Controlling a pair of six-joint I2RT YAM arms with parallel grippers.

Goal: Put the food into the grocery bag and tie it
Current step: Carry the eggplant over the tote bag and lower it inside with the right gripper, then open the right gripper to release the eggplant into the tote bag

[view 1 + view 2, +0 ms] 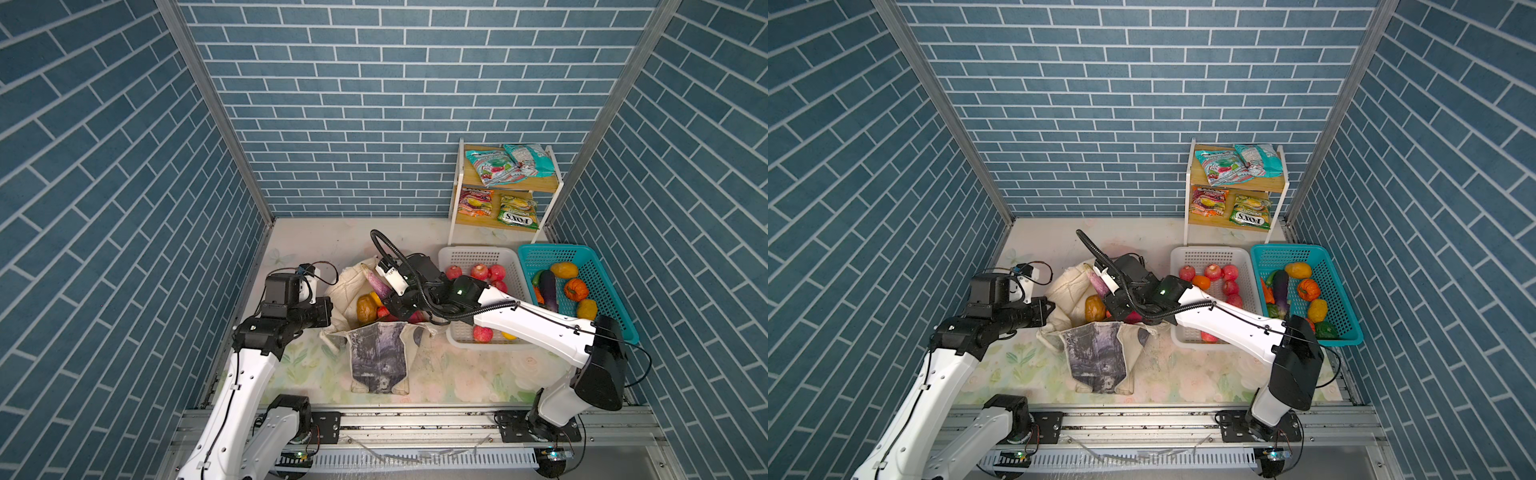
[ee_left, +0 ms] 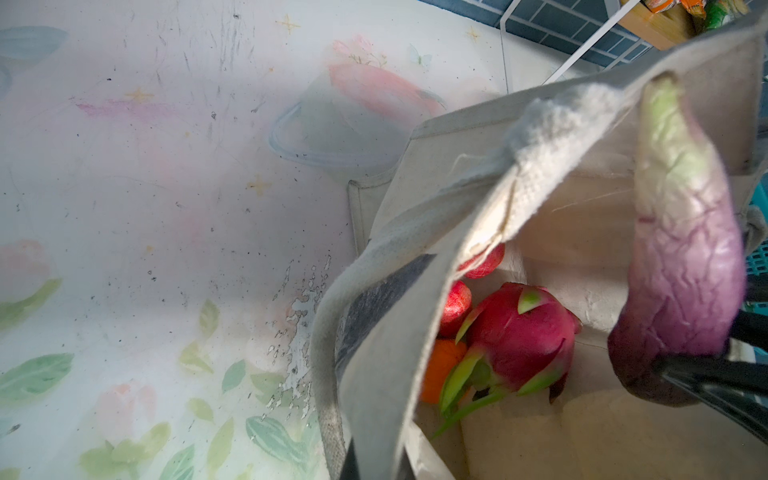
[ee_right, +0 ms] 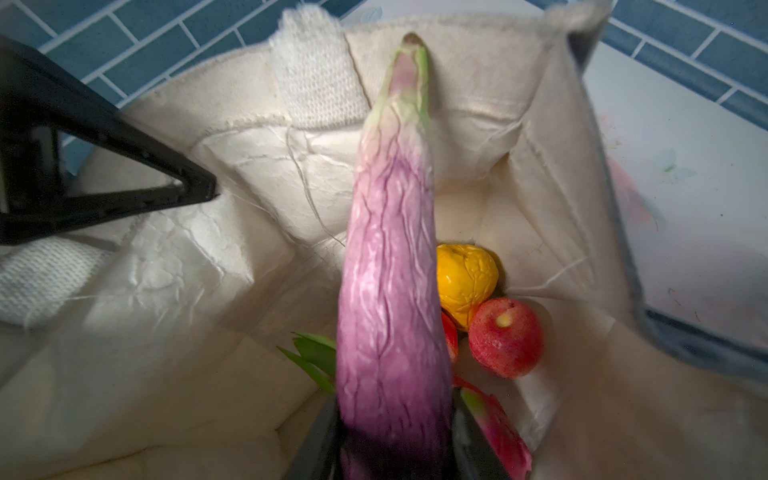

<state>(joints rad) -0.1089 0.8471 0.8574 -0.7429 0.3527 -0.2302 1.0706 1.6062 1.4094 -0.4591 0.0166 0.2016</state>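
Right now my right gripper (image 3: 395, 444) is clamped on the fat end of the pale purple aubergine (image 3: 390, 270), inside the mouth of the grocery bag (image 1: 378, 357). What matters is the aubergine's long axis. It runs straight out from my jaws across the bag's opening, with the green stem end pointing at the bag's far wall. The tip sits close under that wall's rim, beside the handle patch; whether it touches the cloth I cannot tell. Beneath it, on the bag's floor, lie a dragon fruit (image 2: 515, 336), a yellow fruit (image 3: 465, 278) and a red apple (image 3: 505, 336). My left gripper (image 1: 329, 311) is pinched together on the bag's side rim and holds the mouth open, so it is my right arm that must finish this. I judge that the stem end should dip toward the bag's floor before I let go. Otherwise the aubergine may prop against the far wall and lean out over the rim.
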